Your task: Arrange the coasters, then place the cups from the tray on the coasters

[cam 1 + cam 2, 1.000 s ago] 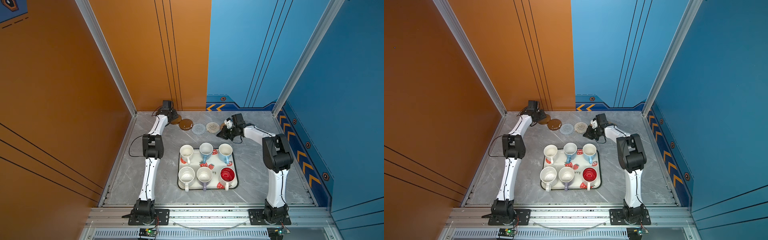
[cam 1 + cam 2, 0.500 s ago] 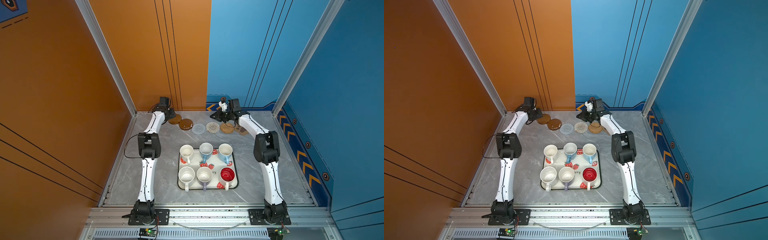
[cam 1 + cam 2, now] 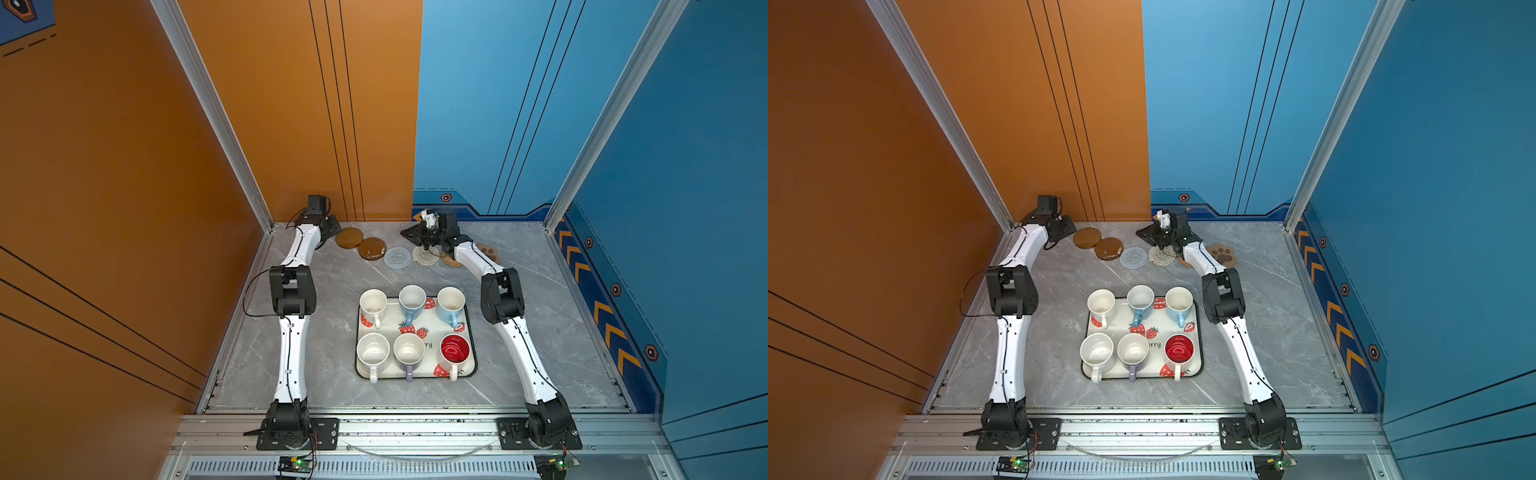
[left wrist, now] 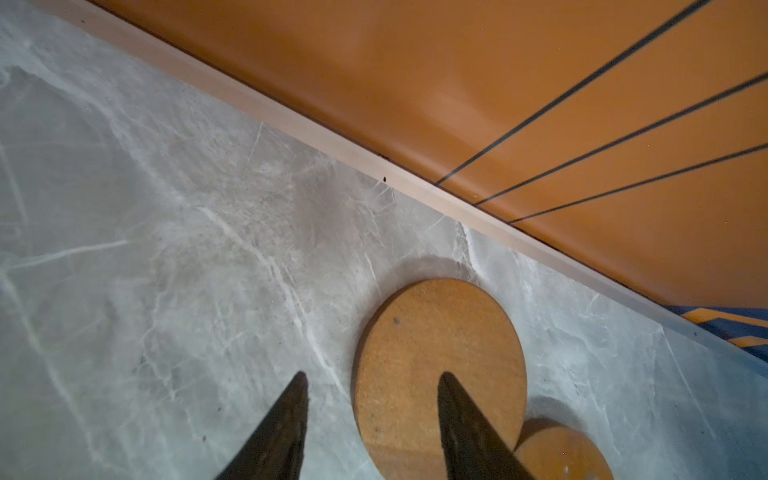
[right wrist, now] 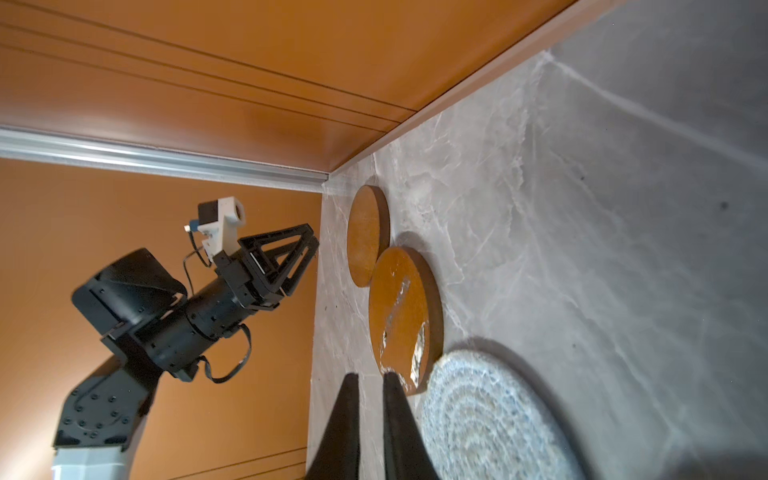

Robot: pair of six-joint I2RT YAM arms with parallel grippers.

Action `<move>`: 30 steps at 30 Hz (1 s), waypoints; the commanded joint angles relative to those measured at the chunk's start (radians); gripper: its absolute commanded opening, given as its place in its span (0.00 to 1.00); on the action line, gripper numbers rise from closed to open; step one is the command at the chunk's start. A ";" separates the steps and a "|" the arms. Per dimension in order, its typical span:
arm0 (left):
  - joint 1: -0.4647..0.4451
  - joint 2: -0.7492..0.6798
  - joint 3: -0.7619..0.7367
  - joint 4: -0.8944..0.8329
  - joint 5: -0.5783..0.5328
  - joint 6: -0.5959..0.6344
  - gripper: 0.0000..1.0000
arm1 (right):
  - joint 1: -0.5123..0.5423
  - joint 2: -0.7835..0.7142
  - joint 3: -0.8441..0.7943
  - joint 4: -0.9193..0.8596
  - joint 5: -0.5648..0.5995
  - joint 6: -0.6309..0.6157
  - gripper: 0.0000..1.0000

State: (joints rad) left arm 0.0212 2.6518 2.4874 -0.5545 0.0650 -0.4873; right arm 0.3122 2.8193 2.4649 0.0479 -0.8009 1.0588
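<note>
Cream tray (image 3: 1154,362), strawberry pictures, "erry" legible between cups (image 3: 1133,351)

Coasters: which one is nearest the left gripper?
The matte brown disc at the row's left end, by the orange wall. The left gripper hangs over its edge; the other brown disc is glossy and farther along.

The left arm (image 3: 293,286) extends forward from its base, with the elbow joint at mid-span and the forearm angled inward. The left claw (image 4: 374,376) points downward, its jaws well apart with nothing between them. The right arm (image 3: 500,293) also extends forward, forearm angled inward. The right claw (image 5: 370,376) sits low and points toward the left arm, its jaws a narrow gap apart and gripping nothing. The two claws are well apart.
</note>
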 commanded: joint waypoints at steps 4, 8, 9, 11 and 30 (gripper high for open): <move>0.013 0.078 -0.001 0.208 0.067 -0.081 0.54 | 0.001 0.013 0.044 0.139 -0.004 0.102 0.13; 0.013 0.129 0.010 0.330 0.090 -0.150 0.54 | 0.004 0.012 0.043 0.141 -0.019 0.106 0.13; 0.013 0.143 0.017 0.354 0.090 -0.165 0.54 | 0.005 0.011 0.042 0.141 -0.022 0.107 0.13; 0.013 0.162 0.024 0.412 0.089 -0.187 0.55 | 0.004 0.008 0.041 0.140 -0.027 0.107 0.13; 0.013 0.273 0.004 0.767 0.188 -0.382 0.59 | 0.003 -0.070 -0.087 0.178 -0.082 0.109 0.13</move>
State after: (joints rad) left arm 0.0265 2.8918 2.4931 0.1471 0.1951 -0.8223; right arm 0.3134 2.8353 2.3924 0.1879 -0.8509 1.1542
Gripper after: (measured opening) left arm 0.594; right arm 0.126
